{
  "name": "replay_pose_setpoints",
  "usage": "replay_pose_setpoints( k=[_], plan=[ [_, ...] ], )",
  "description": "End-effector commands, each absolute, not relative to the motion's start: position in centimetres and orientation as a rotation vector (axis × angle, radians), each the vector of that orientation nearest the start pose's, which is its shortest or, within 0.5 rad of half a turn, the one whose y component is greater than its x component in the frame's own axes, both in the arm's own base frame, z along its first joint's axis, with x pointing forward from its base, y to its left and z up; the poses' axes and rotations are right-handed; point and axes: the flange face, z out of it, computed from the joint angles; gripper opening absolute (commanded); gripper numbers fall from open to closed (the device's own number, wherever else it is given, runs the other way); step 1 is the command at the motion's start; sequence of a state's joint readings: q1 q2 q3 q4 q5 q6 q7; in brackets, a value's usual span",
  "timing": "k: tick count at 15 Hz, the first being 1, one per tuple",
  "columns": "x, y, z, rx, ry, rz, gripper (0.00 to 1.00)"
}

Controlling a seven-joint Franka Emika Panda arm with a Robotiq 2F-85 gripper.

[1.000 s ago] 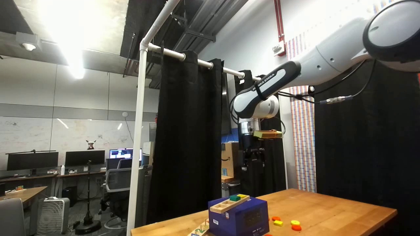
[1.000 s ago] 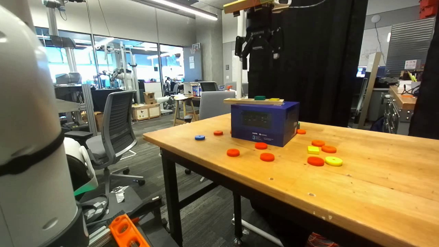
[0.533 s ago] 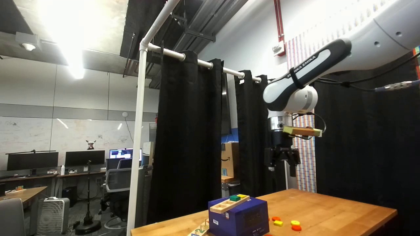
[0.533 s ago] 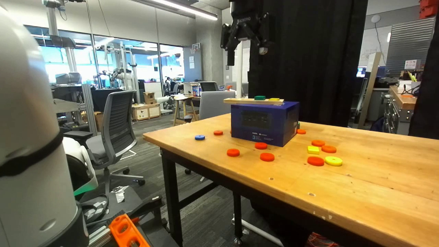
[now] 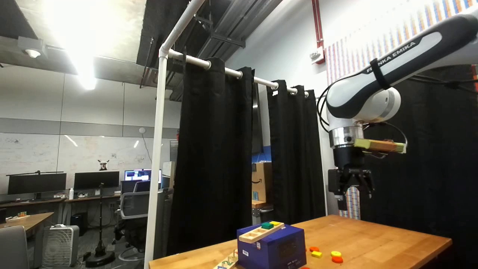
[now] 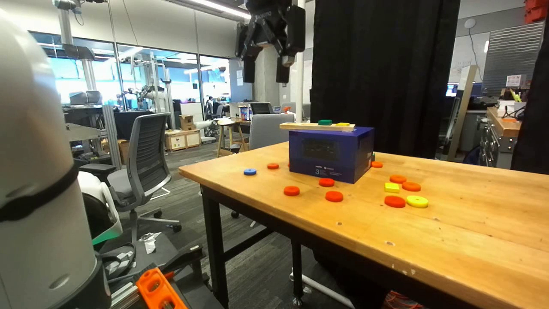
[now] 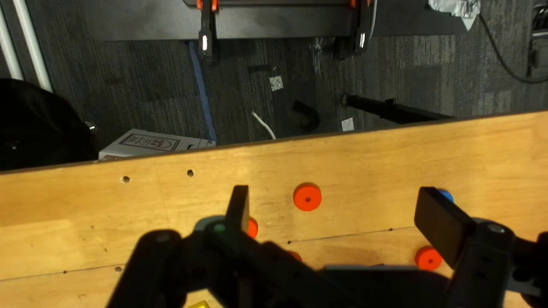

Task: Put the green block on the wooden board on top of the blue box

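The green block (image 5: 267,225) sits on the narrow light wooden board (image 5: 251,236), beside a yellow block (image 5: 275,223). The board lies across the top of the blue box (image 5: 286,248) on the table. In an exterior view the green block (image 6: 324,122), the board (image 6: 300,126) and the box (image 6: 326,154) also show. My gripper (image 5: 356,198) is open and empty, high above the table and off to the side of the box. It also shows in an exterior view (image 6: 266,76). In the wrist view, the open fingers (image 7: 334,194) have tabletop and orange discs far below between them; block, board and box are out of that view.
The wooden table (image 6: 463,231) holds several orange discs (image 6: 291,191), a yellow square piece (image 6: 391,187), a yellow disc (image 6: 417,201) and a blue disc (image 6: 250,172). A board with numbers and pegs (image 5: 228,260) lies beside the box. Black curtains (image 5: 213,168) hang behind.
The arm and open gripper have moved sideways, rightward in an exterior view and leftward in an exterior view, staying high. The green block, board and box have not moved.
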State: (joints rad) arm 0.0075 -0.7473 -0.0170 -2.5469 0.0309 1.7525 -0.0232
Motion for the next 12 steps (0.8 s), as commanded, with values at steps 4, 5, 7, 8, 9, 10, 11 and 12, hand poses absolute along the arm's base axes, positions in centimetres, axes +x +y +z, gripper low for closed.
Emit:
replay_pose_setpoints(
  k=[4, 5, 7, 8, 9, 10, 11, 12],
  plan=[
    [27.2, -0.1, 52.3, -3.120, -0.039, 0.050, 1.00],
    [26.8, -0.1, 52.5, -3.122, -0.041, 0.046, 1.00],
    [27.8, -0.1, 52.0, -3.106, -0.029, 0.065, 1.00],
    [27.8, -0.1, 52.0, -3.105, -0.029, 0.067, 1.00],
    [27.8, -0.1, 51.8, -3.105, -0.029, 0.073, 1.00],
    [27.9, -0.1, 51.7, -3.105, -0.029, 0.081, 1.00],
    [28.0, -0.1, 51.6, -3.105, -0.029, 0.086, 1.00],
    [28.0, -0.1, 51.5, -3.105, -0.029, 0.087, 1.00]
  ],
)
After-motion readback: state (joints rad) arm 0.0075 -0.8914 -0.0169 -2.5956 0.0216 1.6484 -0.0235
